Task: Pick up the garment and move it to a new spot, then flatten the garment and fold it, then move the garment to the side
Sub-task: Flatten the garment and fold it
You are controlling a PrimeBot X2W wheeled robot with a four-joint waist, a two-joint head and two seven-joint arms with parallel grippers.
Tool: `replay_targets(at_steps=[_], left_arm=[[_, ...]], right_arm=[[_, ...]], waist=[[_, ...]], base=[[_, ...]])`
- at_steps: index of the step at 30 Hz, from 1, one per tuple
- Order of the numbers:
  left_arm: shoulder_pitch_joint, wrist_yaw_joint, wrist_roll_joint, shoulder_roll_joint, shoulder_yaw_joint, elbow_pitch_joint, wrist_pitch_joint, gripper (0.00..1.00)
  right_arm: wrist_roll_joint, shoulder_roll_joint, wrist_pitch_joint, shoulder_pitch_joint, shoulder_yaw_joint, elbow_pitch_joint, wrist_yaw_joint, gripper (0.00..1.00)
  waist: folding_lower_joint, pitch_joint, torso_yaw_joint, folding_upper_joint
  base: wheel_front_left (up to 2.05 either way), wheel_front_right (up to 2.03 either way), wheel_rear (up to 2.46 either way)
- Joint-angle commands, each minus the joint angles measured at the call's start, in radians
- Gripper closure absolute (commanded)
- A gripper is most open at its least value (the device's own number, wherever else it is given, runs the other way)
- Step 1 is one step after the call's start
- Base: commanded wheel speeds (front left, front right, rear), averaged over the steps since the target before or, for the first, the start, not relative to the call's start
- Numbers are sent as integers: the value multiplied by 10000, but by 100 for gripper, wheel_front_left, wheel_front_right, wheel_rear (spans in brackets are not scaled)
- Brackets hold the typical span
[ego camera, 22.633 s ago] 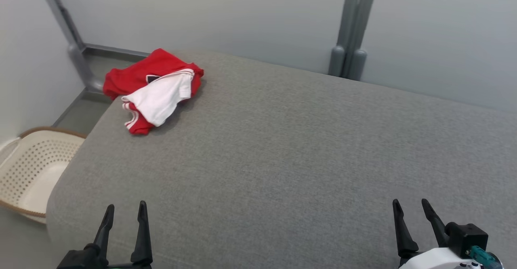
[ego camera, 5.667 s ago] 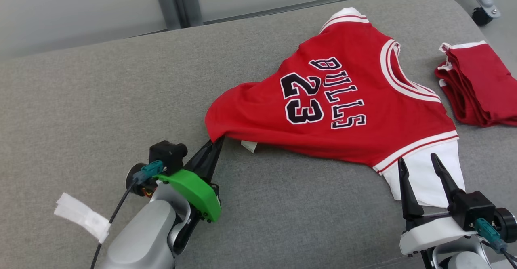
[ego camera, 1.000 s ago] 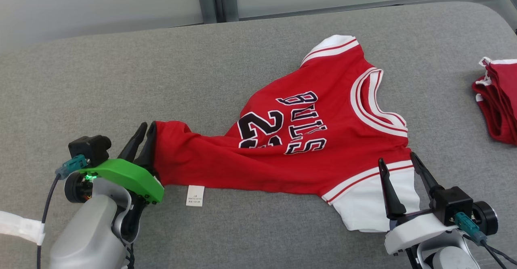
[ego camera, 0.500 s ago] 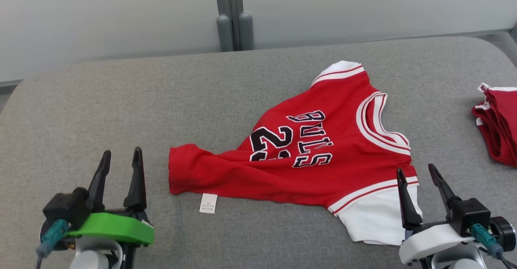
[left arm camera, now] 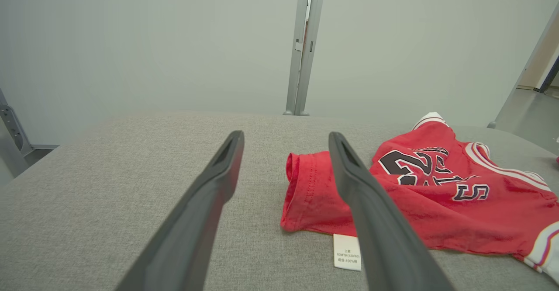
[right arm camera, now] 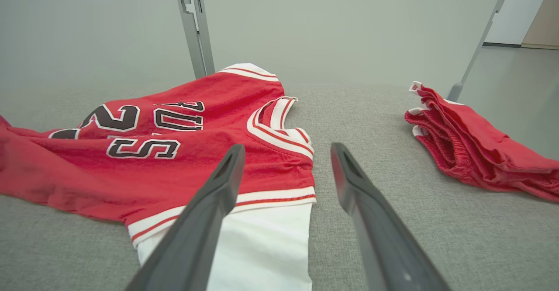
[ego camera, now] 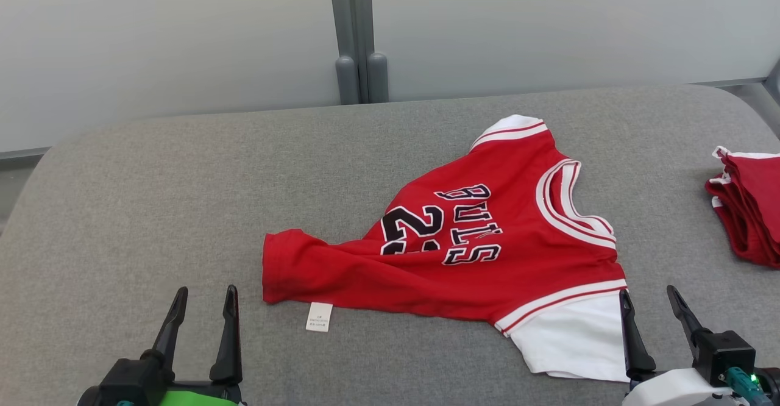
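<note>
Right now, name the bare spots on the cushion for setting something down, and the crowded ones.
Widest bare patch: the left half of the cushion, from its left edge to the hem of the jersey. A narrower strip lies between the collar and the red pile at right. Crowded: front right, where the white sleeve lies by the right gripper.

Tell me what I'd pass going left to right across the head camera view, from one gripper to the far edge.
left gripper → red jersey → right gripper → folded red garment
</note>
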Motion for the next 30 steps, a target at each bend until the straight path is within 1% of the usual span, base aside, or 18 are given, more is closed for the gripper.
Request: replay_targets(at_steps=[1, 13, 17, 19, 23, 27, 30], left_arm=[[125, -40, 25, 101, -50, 68, -2, 0], [57, -37, -135, 186, -250, 287, -2, 0], [-70, -37, -194, 275, -653, 656, -2, 0], [-289, -36, -194, 416, -927, 1119, -2, 0], [-1061, -36, -9, 589, -1443, 2645, -1, 0], [-2129, -36, 71, 521, -1730, 4040, -3, 0], [-2755, -37, 110, 449, -1767, 4845, -1, 0]], right_arm=[[-61, -31, -24, 157, -34, 55, -21, 0], [63, -32, -24, 124, 79, -113, -21, 0], [-41, -32, -24, 109, 86, -15, -21, 0], [-127, -32, 148, 123, 90, 198, -21, 0], [-170, -36, 1187, 111, 105, 518, -21, 0], [-344, -34, 2198, -6, 139, 441, -21, 0], [-566, -34, 2685, -67, 155, 273, -21, 0]], waist=[[0, -7, -21, 0], [0, 16, -46, 0], [0, 110, 19, 0], [0, 168, 50, 0], [0, 366, 79, 0], [0, 732, -61, 0], [0, 998, -199, 0]], base=[[0, 0, 0], [0, 0, 0], [0, 0, 0], [0, 0, 0], [0, 0, 0], [0, 0, 0], [0, 0, 0]])
